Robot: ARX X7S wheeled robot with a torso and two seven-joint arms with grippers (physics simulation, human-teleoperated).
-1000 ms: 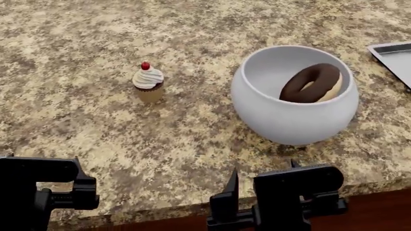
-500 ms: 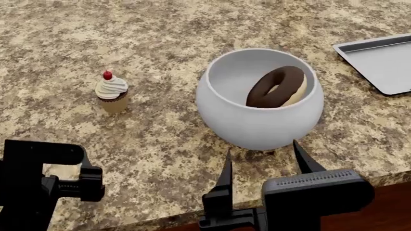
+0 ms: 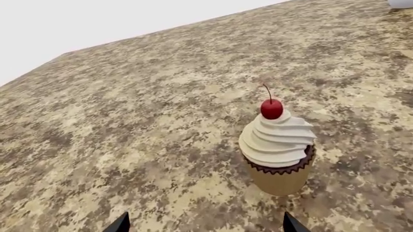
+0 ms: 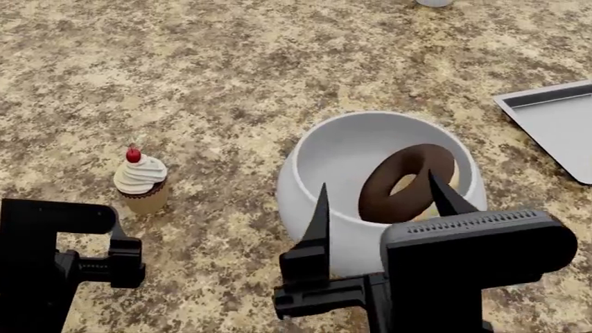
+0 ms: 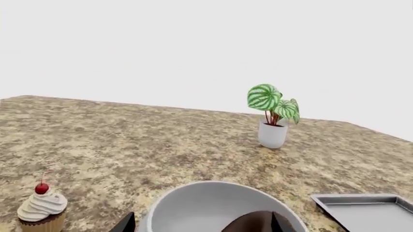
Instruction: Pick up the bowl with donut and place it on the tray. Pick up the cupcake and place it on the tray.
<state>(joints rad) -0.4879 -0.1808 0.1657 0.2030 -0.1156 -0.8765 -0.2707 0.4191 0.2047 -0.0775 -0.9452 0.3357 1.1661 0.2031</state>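
Note:
The white bowl (image 4: 337, 156) stands on the speckled counter with the chocolate donut (image 4: 403, 184) leaning inside it. My right gripper (image 4: 378, 186) is open and empty, just above the bowl's near side. In the right wrist view the bowl (image 5: 193, 203) and donut (image 5: 252, 223) lie between its fingers, with the gripper (image 5: 201, 223) itself at the frame's edge. The cupcake (image 4: 141, 182) stands left of the bowl. My left gripper (image 3: 205, 224) is open and empty, a short way before the cupcake (image 3: 277, 150). The grey tray (image 4: 559, 121) lies at the right.
A potted plant (image 5: 272, 118) in a small white pot stands farther back on the counter; its pot shows at the head view's top edge (image 4: 433, 2). The tray also shows in the right wrist view (image 5: 368, 210). The counter's front edge is near my arms.
My right gripper has moved forward and up, from the counter's front edge to over the bowl's near side. The head view has shifted; bowl and cupcake sit lower in it.

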